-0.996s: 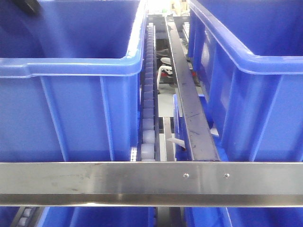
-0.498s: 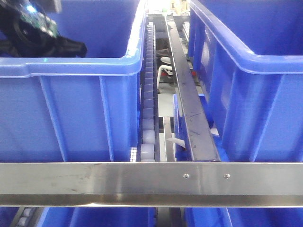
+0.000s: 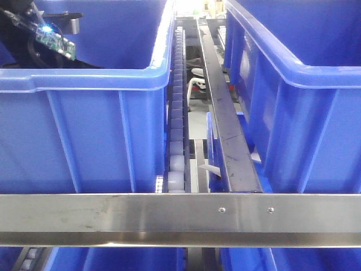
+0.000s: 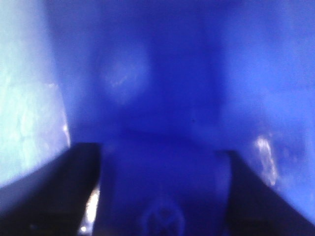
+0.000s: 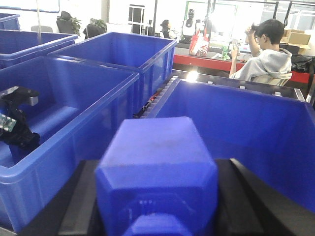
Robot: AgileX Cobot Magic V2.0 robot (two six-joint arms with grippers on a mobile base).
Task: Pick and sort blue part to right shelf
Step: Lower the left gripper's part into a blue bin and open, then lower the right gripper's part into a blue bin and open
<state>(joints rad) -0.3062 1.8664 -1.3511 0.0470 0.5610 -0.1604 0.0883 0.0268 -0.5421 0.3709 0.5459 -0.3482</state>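
- Risk: blue part [image 5: 156, 172] could slip. The right jaws are closed on its two sides only, nothing under it, and its faces look like smooth plastic.
- Risk: drop in the wrong place. The right shelf [image 3: 113, 217] is mostly taken up by the left bin [image 3: 84, 135] and right bin [image 3: 304, 113]. Only the roller strip [image 3: 177, 130] and dark rail [image 3: 225, 130] lie between them, so a late or off-line release probably lands in the gap or the wrong bin.
- Risk: clipping a bin rim on the way down, since the walls stand high and close together.
- Risk: arms crossing. The left arm [image 3: 53, 42] is down inside the left bin, near the right arm's likely path.
- Left jaws: partly open, with a blue shape between them. Too blurred to tell if it's gripped.
- Where the part is: held in the right jaws right in front of the right wrist camera, above bin level, not set down. Not visible in the front view.
- Look: chunky blue plastic block with chamfered corners, a flat, slightly scuffed top and small moulded marks on the near face. It is the same blue as the bins, so easy to lose against them.
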